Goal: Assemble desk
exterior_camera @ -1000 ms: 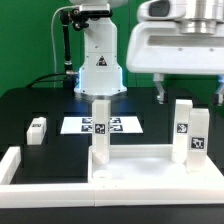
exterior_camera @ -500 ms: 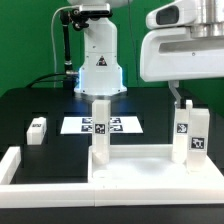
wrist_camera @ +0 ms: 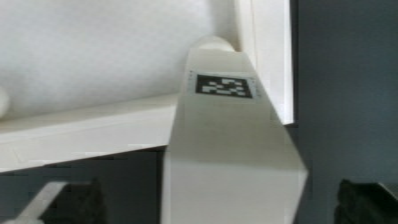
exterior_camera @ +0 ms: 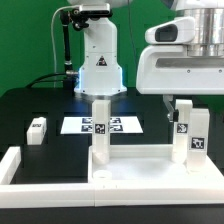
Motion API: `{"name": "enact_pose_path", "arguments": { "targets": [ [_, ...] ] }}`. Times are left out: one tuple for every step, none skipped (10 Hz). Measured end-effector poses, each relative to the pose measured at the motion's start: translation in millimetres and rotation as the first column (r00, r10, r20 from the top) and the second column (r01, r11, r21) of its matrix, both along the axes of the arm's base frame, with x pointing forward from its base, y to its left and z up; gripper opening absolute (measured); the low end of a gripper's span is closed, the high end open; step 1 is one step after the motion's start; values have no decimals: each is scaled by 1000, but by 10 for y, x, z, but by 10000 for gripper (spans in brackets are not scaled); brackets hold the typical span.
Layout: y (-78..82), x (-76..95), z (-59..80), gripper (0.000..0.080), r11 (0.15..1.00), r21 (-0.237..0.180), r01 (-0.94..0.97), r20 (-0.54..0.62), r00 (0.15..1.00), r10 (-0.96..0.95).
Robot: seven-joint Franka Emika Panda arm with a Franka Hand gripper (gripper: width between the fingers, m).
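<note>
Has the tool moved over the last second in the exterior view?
Yes. The tool has dropped lower against the upright leg block on the exterior view's right, its fingers now reaching that leg's top.

Green backdrop (exterior_camera: 30, 40) plain and flat across rear. Black matte bench (exterior_camera: 30, 105) runs back to it. Marker board (exterior_camera: 75, 125) flat on bench near centre. Low white border wall (exterior_camera: 12, 165) along near edge, turning back at exterior view's left. Light soft, even.
</note>
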State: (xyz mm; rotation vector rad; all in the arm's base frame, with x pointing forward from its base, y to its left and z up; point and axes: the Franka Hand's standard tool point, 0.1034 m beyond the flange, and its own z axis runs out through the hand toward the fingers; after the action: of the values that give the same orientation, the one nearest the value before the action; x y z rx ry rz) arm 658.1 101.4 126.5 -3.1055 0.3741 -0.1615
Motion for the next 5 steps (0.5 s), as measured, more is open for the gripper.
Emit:
{"name": "enact_pose_path", "arguments": {
  "targets": [
    [50, 3, -69, 649, 999, -29, 39, 9, 999, -39],
    [46, 5, -68, 649, 999, -29, 41, 10, 999, -41],
    [20, 10, -63, 523, 999, -29, 45, 10, 999, -45],
    [21, 9, -65, 384, 995, -22, 100, 12, 995, -100],
    [19, 9, -65, 384, 986, -14, 166, 13, 986, -166]
  ]
}}
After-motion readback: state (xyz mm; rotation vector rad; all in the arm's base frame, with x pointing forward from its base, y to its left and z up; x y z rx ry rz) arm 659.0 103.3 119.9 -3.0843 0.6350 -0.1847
